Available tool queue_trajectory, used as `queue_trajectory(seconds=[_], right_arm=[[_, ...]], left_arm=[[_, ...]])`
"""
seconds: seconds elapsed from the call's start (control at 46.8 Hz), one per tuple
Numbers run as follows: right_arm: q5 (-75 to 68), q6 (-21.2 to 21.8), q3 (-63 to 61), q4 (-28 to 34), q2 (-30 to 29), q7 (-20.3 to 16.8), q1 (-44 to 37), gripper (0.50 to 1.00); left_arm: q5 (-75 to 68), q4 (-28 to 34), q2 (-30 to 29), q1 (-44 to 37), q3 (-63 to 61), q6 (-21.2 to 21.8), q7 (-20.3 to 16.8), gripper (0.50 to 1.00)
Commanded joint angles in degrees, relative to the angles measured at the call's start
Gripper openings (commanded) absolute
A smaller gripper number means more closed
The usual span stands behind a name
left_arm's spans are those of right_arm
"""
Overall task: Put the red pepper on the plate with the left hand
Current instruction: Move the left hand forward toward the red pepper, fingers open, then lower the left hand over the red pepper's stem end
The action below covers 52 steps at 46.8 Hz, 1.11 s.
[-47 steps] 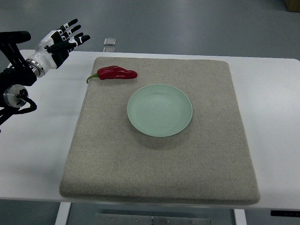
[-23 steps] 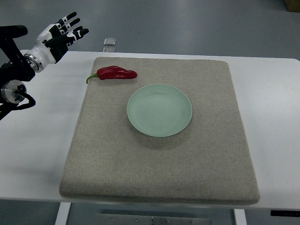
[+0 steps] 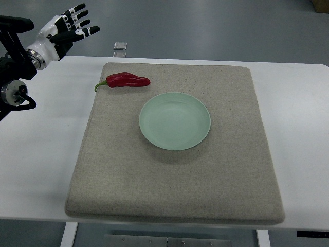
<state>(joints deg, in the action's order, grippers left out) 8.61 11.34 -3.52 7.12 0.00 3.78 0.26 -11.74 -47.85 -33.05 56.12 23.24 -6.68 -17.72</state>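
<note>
The left hand (image 3: 66, 30) hangs at the upper left corner of the top view, above the far left edge of the white worktop (image 3: 41, 149). Its arm comes in from the left edge, black links and a silver wrist leading to a white-and-black hand. The fingers (image 3: 77, 20) are spread and relaxed, grasping nothing — they point toward the upper right, well apart from anything on the worktop.

A grey felt mat (image 3: 169, 190) covers most of the worktop. The red pepper (image 3: 127, 80) lies on the mat near its far left corner, on its side, with the green stem curving out to the left and reaching the mat's edge. It is not on the plate. The pale green plate (image 3: 175, 121) sits near the middle of the mat, just to the lower right of the pepper, with a narrow strip of mat between them; its bowl holds nothing visible.

Beyond the far edge of the worktop, a small clear object (image 3: 121, 47) rests at the rim — too small to tell what it is. The floor behind is plain grey.
</note>
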Motion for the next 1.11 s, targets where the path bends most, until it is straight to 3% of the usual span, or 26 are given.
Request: queue_trajectory(seconds=[0.0, 0.363, 0.747, 1.089], right_arm=[[0.0, 0.0, 0.0, 0.0, 0.0, 0.0, 0.0, 0.932], [0.0, 0.0, 0.0, 0.0, 0.0, 0.0, 0.0, 0.932], [0.0, 0.0, 0.0, 0.0, 0.0, 0.0, 0.0, 0.932], [0.0, 0.0, 0.0, 0.0, 0.0, 0.0, 0.0, 0.932]], left_arm=[[-7.1, 0.6, 1.0, 0.5, -0.1, 1.0, 0.1, 0.99], [-40.6, 0.4, 0.7, 0.9, -0.7, 2.5, 0.1, 0.988], [-58.7, 1.1, 1.0, 6.7, -9.7, 1.9, 0.1, 0.988], [-65.8, 12.7, 9.5, 8.6, -12.0, 2.5, 0.1, 0.981]])
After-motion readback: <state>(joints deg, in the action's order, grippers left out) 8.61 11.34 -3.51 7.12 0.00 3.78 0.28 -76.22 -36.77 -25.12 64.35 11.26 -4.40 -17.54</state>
